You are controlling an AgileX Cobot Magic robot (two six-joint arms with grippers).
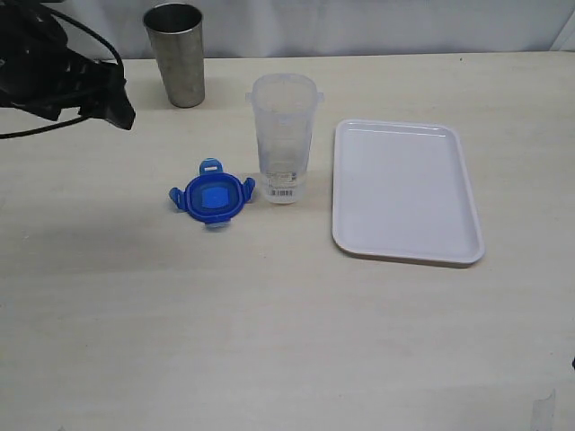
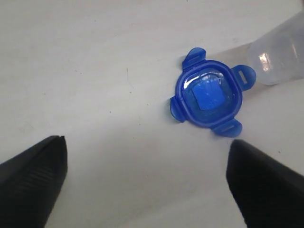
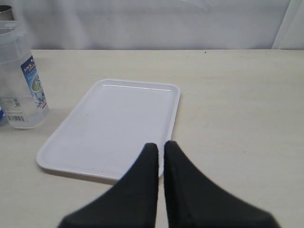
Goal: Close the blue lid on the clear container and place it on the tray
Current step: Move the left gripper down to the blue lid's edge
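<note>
The blue lid (image 1: 212, 195) lies flat on the table with its four flaps spread, just left of the clear container (image 1: 282, 135), which stands upright with no lid on it. The white tray (image 1: 404, 189) lies empty to the right of the container. My left gripper (image 1: 112, 103) hovers at the far left, well back from the lid. In the left wrist view it (image 2: 147, 156) is open wide, with the lid (image 2: 209, 97) and the container's base (image 2: 280, 52) beyond its fingers. My right gripper (image 3: 160, 147) is shut and empty, over the near corner of the tray (image 3: 114, 118); the container (image 3: 19, 80) stands to the left of the tray.
A grey steel cup (image 1: 176, 54) stands upright at the back, behind and left of the container. The table's far edge meets a pale backdrop. Bare tabletop stretches across the front.
</note>
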